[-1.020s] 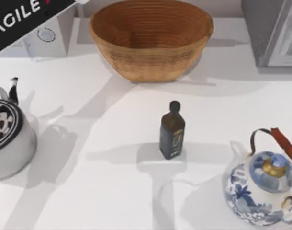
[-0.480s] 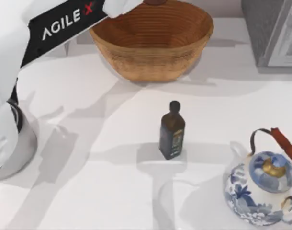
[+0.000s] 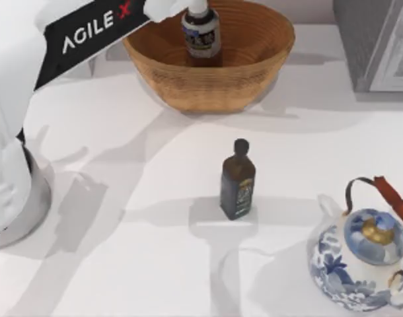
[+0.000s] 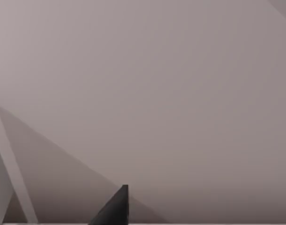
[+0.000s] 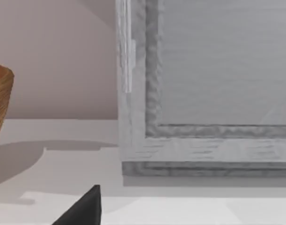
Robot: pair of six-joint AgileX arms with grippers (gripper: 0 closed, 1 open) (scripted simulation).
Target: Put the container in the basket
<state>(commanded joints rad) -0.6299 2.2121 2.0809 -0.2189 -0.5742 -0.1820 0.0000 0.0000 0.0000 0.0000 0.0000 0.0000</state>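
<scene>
Where my left arm (image 3: 89, 30) reached in from the table's left over the basket (image 3: 208, 56), the container (image 3: 201, 34) stood upright inside it; whether the left gripper gripped it I could not tell. Nearer centre stood a dark bottle (image 3: 238, 179), then a floral teapot (image 3: 363, 254).

Container (image 3: 201, 36) cap hidden under left arm (image 3: 89, 30), teapot (image 3: 363, 257) cut off at right edge, grey kettle (image 3: 33, 198) mostly covered

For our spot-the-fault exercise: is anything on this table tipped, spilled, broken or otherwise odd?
Nothing stands out. The container is upright over the basket, with the left arm above it. The dark bottle and the teapot stand upright on the table, with no spills.
</scene>
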